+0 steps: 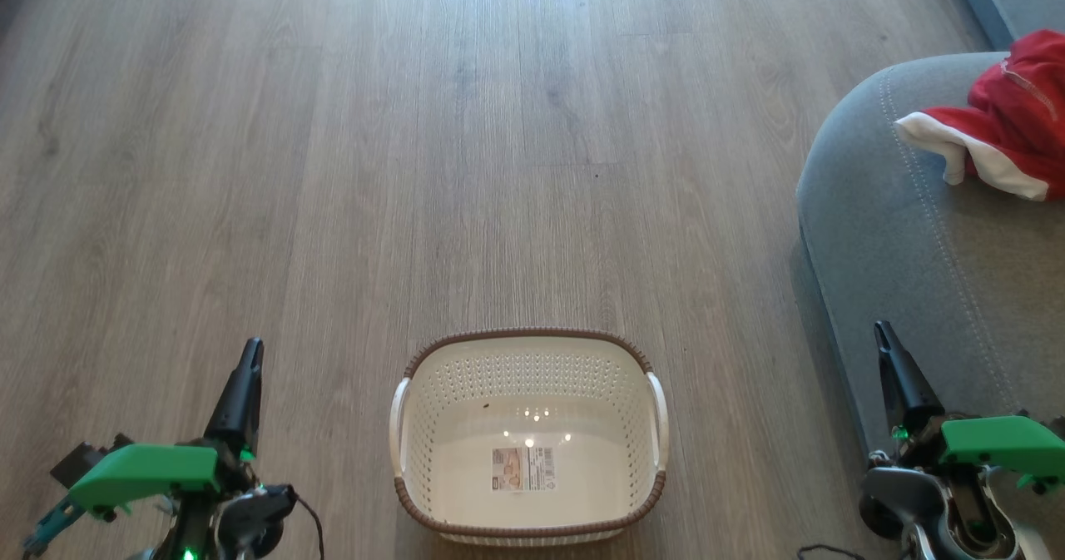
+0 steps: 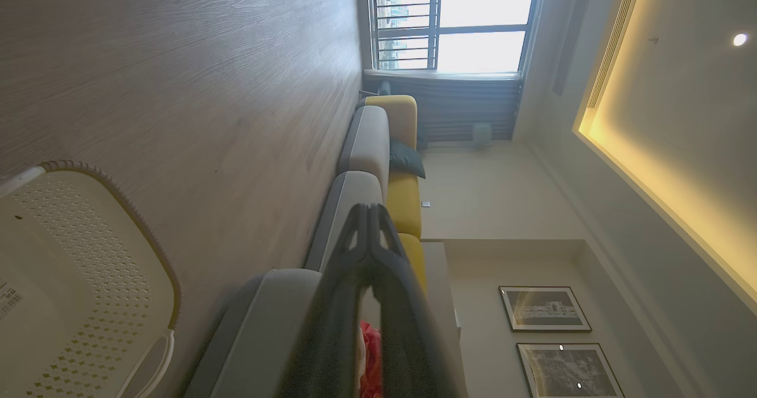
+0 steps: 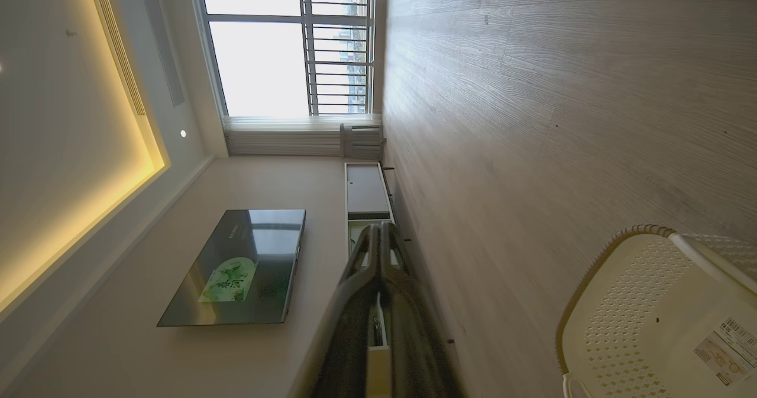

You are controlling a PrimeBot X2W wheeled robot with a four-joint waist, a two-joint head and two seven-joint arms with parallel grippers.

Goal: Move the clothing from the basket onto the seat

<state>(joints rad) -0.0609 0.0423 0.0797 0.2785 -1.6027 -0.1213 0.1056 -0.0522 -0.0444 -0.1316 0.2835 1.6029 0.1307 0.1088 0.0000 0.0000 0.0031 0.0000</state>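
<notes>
Clothing of bright red soft fabric with white trim (image 1: 1015, 111) lies bunched on the large grey upholstered seat cushion with stitched seams (image 1: 899, 235), toward its far edge and just inward of its rounded corner; the heap runs off the side of the head view, so it cannot be told whether it is one garment or two. The small oval cream-white plastic basket with perforated sides and a brown woven-look rim (image 1: 528, 337) stands on the pale wood-plank floor (image 1: 416, 127), beside the seat's front edge but apart from it. Inside the basket, only a label sticker (image 1: 522, 468) lies on the bare bottom, and no red fabric shows there. Judged from this, the transfer looks finished: the basket has been cleared, the clothing rests on the seat, and nothing visible is left to move, though a garment beyond the frame cannot be ruled out. The left gripper (image 1: 252, 350) hangs over the floor to the left of the basket, well apart from it, its two long dark fingers pressed together into a single point with nothing between them. The right gripper (image 1: 882, 331) hangs over the seat's near front edge, its fingers likewise closed on each other, holding nothing and well short of the clothing. Neither pair touches the basket, the seat or the fabric.
</notes>
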